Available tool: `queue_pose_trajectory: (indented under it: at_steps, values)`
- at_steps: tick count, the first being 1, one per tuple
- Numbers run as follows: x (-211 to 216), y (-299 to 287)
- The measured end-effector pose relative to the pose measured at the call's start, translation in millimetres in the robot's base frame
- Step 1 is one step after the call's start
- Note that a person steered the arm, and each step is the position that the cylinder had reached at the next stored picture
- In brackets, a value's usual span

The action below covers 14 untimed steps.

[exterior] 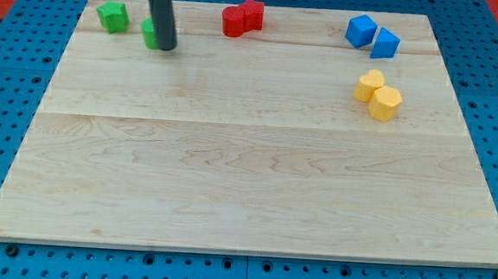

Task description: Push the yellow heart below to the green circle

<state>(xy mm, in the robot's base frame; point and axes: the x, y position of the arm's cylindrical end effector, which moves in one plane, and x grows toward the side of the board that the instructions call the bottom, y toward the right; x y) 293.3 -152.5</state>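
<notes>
The yellow heart (369,84) lies at the view's right, touching a yellow hexagon (385,104) just below and right of it. The green circle (150,33) sits near the view's top left, mostly hidden behind my rod. My tip (166,47) rests against the green circle's right side, far to the left of the yellow heart.
A green star (112,15) lies at the top left corner. A red cylinder (234,21) and a red star (252,14) touch at the top middle. A blue cube (360,30) and a blue triangle (385,45) sit at the top right. The wooden board (247,174) lies on blue pegboard.
</notes>
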Motion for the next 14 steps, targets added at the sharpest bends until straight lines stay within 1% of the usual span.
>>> queue_pose_trajectory:
  at_steps: [1,2,3,5,6,7,8,9,10,11,12,14]
  values:
    - [-2.8,-46.0]
    - [-11.5,-42.7]
    - [9.3,44.7]
    - [10.6,264.8]
    - [20.0,345.7]
    - [57.4,372.6]
    - [88.1,355.0]
    - [89.6,295.7]
    - [89.6,271.3]
    - [93.4,342.8]
    - [77.5,353.0]
    - [76.4,307.9]
